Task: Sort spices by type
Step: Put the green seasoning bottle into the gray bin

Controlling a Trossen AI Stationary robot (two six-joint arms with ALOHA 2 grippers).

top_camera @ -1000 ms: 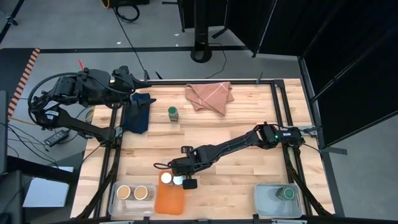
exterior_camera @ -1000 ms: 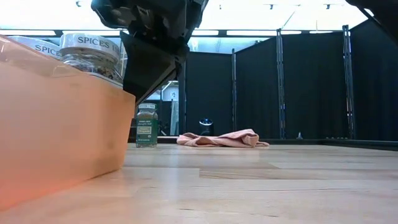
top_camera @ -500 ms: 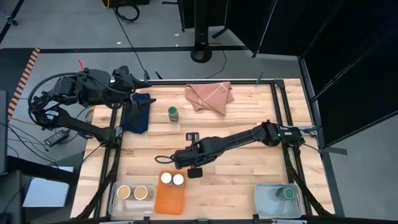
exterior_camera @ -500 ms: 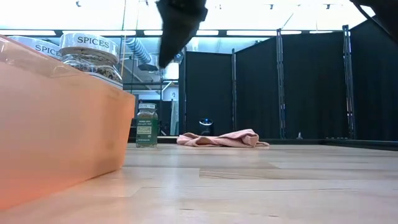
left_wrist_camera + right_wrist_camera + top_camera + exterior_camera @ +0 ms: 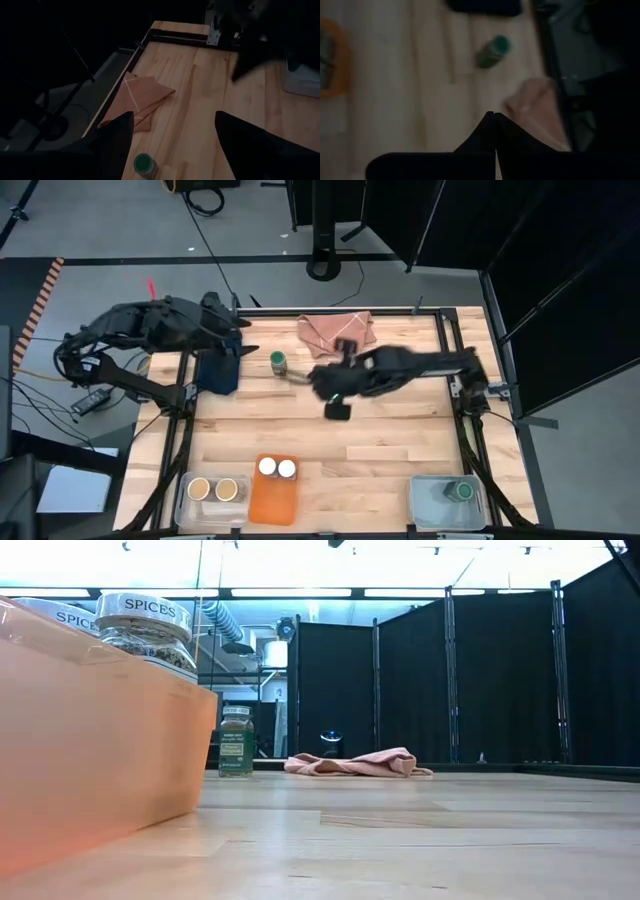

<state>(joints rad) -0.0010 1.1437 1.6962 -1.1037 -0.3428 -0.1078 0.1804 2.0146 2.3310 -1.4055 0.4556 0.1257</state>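
You read "SPICES" on the white-lidded jar (image 5: 146,628) in the orange bin (image 5: 100,770); right tool (image 5: 494,120) closed, left tool (image 5: 172,150) open.

- A pink folded cloth (image 5: 338,334) lies at the table's twelve o'clock edge.
- A dark blue cloth (image 5: 219,366) lies toward ten o'clock.
- An orange bin (image 5: 273,502) sits at six o'clock, with clear bins at seven (image 5: 212,510) and five (image 5: 432,504).
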